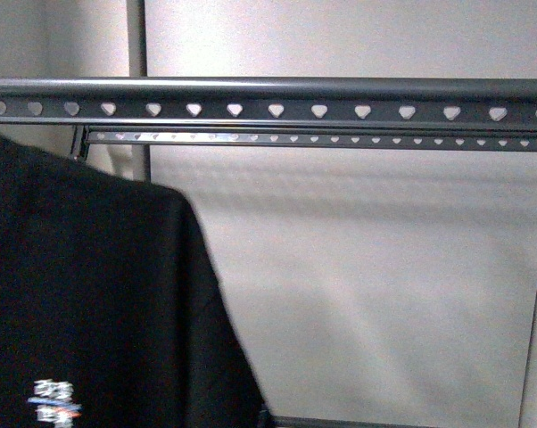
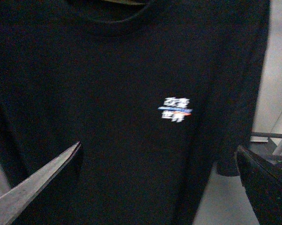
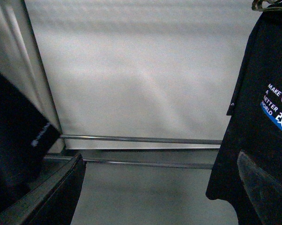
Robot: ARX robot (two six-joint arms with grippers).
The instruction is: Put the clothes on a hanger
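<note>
The black T-shirt hangs at the frame's lower left, just under the hanger rail. It seems to be carried there already, which would explain why the left tool and right tool are both spread, pinching nothing.

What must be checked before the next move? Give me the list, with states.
1. The T-shirt hangs below the rail: ok.
2. Its top is hooked onto the rail: cannot tell, the join is not shown.
3. The left tool is open, gripping nothing: ok.
4. The right tool is open, gripping nothing: ok.
5. The chest graphic faces outward: ok.
</note>
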